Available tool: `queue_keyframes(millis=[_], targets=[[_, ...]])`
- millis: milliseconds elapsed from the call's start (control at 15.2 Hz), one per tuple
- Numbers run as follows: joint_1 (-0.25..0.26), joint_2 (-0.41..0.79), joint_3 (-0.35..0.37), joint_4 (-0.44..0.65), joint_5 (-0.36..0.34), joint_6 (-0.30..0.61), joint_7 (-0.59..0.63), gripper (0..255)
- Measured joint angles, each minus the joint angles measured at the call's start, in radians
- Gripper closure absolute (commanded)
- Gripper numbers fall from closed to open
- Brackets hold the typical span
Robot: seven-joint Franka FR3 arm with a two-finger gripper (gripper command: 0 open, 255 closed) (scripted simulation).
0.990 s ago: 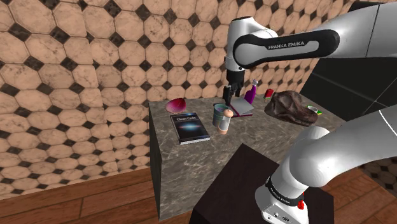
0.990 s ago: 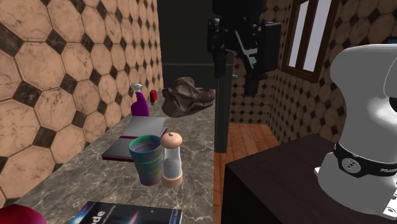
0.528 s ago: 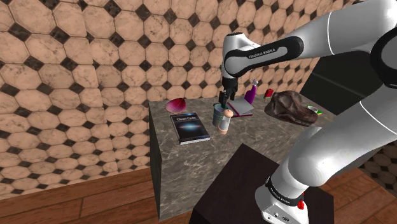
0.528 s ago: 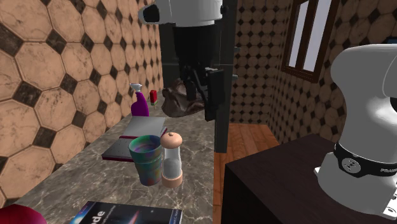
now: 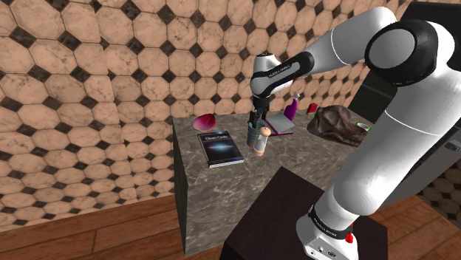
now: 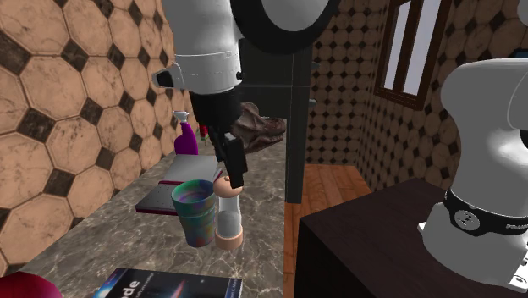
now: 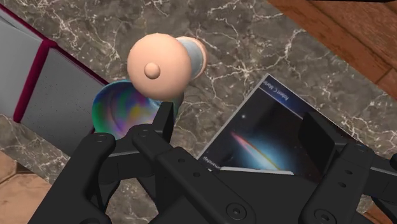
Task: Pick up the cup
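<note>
The cup [image 5: 253,134] is iridescent green and purple. It stands upright on the marble counter [image 5: 199,159], touching a shaker with a peach cap [image 5: 260,142]. My gripper [image 5: 258,118] hangs open just above the pair. In the second exterior view, a black finger [image 6: 233,166] hangs to the right of the cup [image 6: 195,212] and in front of the shaker [image 6: 228,218]. In the wrist view, the gripper [image 7: 240,122] is open. One finger [image 7: 162,122] crosses the rim of the cup [image 7: 119,111] beside the shaker cap [image 7: 159,63]. The cup sits outside the gap, and the book shows between the fingers.
A galaxy-cover book [image 5: 220,146] lies in front of the cup. A magenta-edged grey notebook [image 5: 279,123] lies behind it. A pink bowl [image 5: 204,121], a purple spray bottle [image 5: 292,108] and a brown lumpy object [image 5: 338,124] also stand on the counter. The tiled wall runs along its back.
The arm has swung toward the shoulder view's left and lowered. The gripper has come down from well above the notebook to just over the cup and shaker. No object has moved.
</note>
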Motion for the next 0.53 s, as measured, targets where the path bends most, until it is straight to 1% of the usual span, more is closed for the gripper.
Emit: queue_keyframes(millis=[132,264,528], targets=[[-0.012,0.065,-0.011,0.033,0.020,0.034,-0.032,0],[-0.028,0.152,-0.016,0.090,0.052,0.066,-0.069,0],[-0.071,0.307,-0.016,0.197,0.112,0.115,-0.141,0]])
